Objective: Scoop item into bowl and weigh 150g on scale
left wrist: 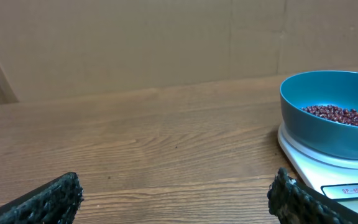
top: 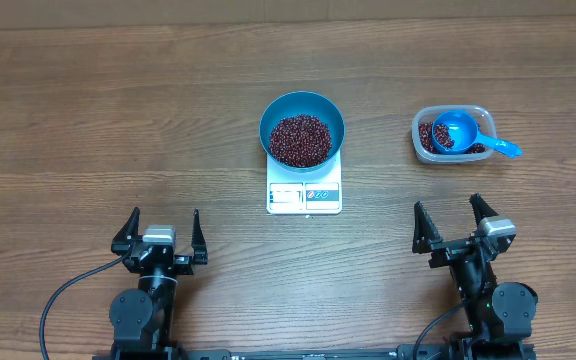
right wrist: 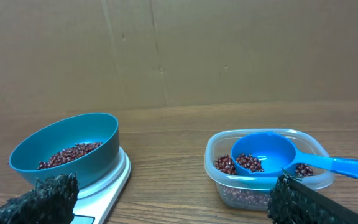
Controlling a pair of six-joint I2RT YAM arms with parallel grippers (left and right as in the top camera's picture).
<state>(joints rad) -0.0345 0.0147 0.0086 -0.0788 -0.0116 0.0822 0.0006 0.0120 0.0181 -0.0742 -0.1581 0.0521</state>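
Observation:
The blue bowl [top: 302, 131] stands on the white scale [top: 304, 195] at the table's middle, with a heap of dark red-brown beans [top: 300, 139] inside. The left wrist view shows the bowl [left wrist: 331, 112] and scale [left wrist: 347, 177] at the right; the right wrist view shows the bowl [right wrist: 67, 149] at the left. My left gripper [top: 160, 236] rests open near the front left, nothing between its fingers. My right gripper [top: 453, 225] is open at the front right, also holding nothing.
A clear plastic tub [top: 452, 135] at the back right holds more beans and a small blue handled scoop [top: 463, 133]; in the right wrist view the tub [right wrist: 269, 168] and scoop [right wrist: 272, 152] lie just ahead of my right fingers. A cardboard wall stands behind the table.

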